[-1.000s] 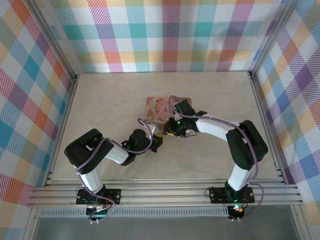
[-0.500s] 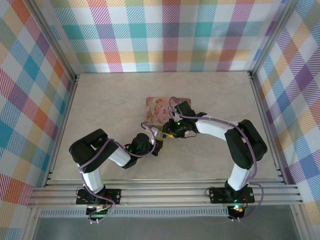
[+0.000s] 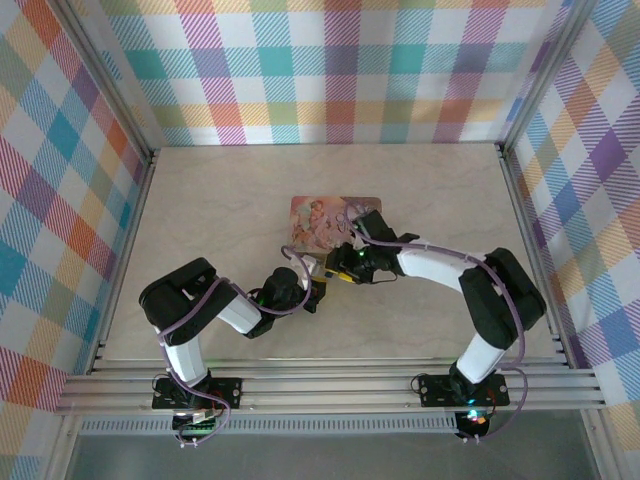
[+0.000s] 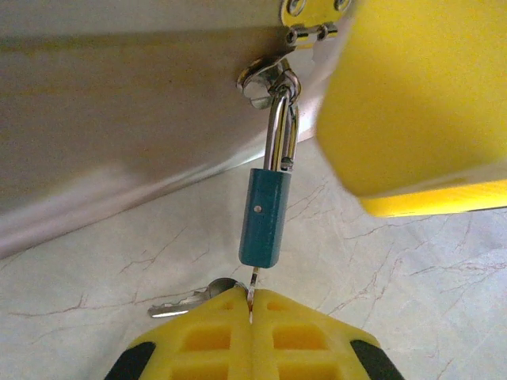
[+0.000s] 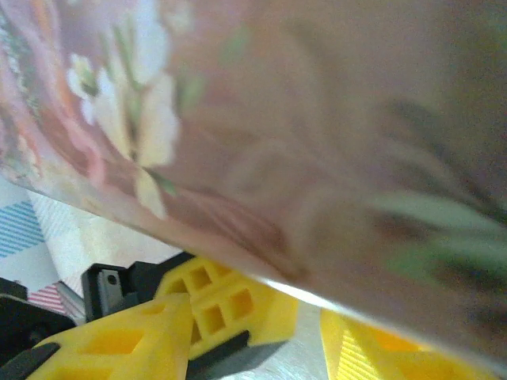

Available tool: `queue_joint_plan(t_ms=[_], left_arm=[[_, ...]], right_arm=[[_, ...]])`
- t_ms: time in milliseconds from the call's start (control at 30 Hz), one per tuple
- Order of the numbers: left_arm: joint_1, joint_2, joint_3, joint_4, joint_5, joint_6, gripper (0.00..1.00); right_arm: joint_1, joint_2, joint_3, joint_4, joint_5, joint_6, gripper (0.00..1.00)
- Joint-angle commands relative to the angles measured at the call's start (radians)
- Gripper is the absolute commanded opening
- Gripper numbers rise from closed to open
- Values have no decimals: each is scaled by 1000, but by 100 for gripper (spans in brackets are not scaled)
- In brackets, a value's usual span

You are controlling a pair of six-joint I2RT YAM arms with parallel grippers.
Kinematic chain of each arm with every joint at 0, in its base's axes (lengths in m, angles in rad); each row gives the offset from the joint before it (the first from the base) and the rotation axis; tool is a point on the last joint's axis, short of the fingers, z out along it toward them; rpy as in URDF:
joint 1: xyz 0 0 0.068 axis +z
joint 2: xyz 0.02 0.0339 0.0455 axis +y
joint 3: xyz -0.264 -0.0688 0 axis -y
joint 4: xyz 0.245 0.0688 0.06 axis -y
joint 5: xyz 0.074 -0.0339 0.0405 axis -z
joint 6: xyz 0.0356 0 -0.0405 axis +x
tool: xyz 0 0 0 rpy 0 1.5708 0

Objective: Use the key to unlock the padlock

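Operator: Left gripper (image 4: 251,305) status?
Technician: Fingers pressed together on the key (image 4: 253,279), blade entering the padlock (image 4: 264,218) base. The shackle passes through the hasp (image 4: 269,75) of the tin (image 4: 119,79).
Operator: Right gripper (image 3: 343,264)?
Technician: At the tin's near edge; partly open, not clamping it.

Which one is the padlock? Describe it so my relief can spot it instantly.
Find the pink illustrated tin mid-table. Hooked through the metal hasp on its side is the padlock: a tiny blue block on a silvery shackle, the key held by the left gripper meeting its underside.
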Motion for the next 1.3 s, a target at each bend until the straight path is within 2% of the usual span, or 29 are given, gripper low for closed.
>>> queue_joint_plan(t_ms=[0, 100, 200, 500, 900, 1267], left_arm=[[-6, -36, -11, -50, 6, 38, 0], [-8, -53, 8, -89, 12, 48, 0], [-7, -65, 23, -116, 14, 32, 0], [-1, -76, 50, -111, 129, -124, 0], [79, -80, 98, -103, 331, -261, 0], [105, -50, 109, 1, 427, -381, 0]], right_arm=[[5, -35, -26, -56, 64, 49, 47], [8, -42, -44, -34, 76, 58, 47], [11, -50, -100, 71, 71, 98, 48], [33, -78, -222, 279, 124, 169, 49], [51, -99, -319, 382, 161, 205, 53], [60, -89, -346, 450, 148, 228, 53]])
